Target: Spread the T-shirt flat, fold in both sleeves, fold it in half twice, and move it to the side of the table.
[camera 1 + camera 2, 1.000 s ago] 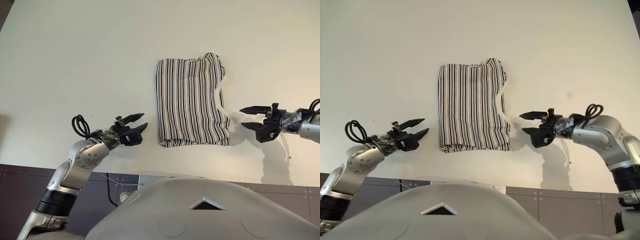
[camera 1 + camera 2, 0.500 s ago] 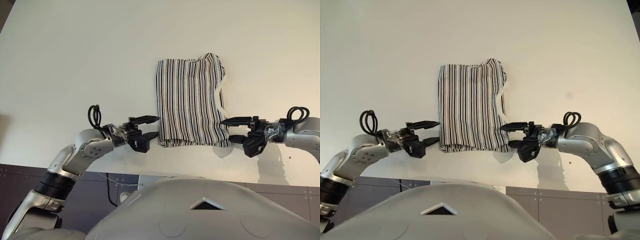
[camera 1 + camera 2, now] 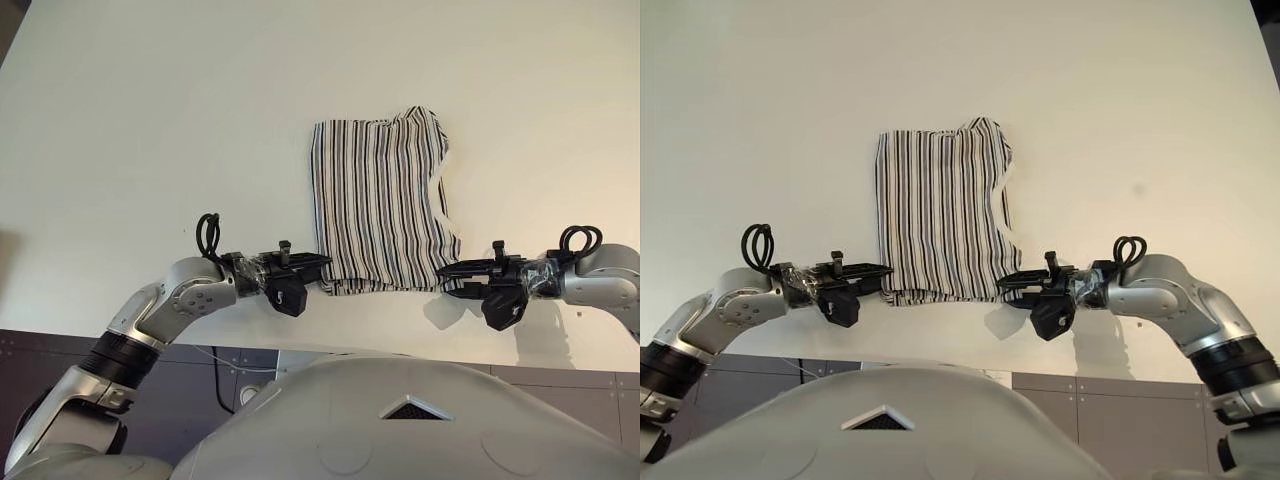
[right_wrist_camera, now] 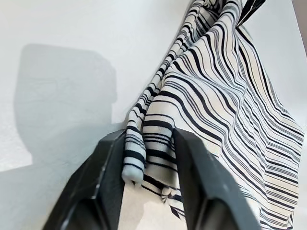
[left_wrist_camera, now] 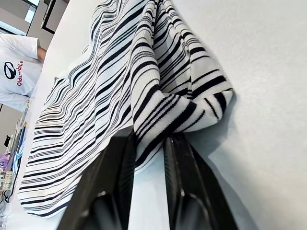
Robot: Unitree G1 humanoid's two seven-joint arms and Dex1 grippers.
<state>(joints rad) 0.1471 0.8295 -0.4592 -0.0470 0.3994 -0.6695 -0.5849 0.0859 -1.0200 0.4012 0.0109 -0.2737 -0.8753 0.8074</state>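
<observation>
Closing in from either side within the last second, the left gripper and right gripper now each pinch a near corner of the T-shirt, fingers drawn narrow on the cloth. Beyond them it lies folded, mid-table. Judgement: positioned for a half-fold.

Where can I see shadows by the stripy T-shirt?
In the left wrist view, a dark shadow hugs the table beside the T-shirt's folded corner; in the right wrist view, a big blocky grey shadow lies on the table next to its corner.
</observation>
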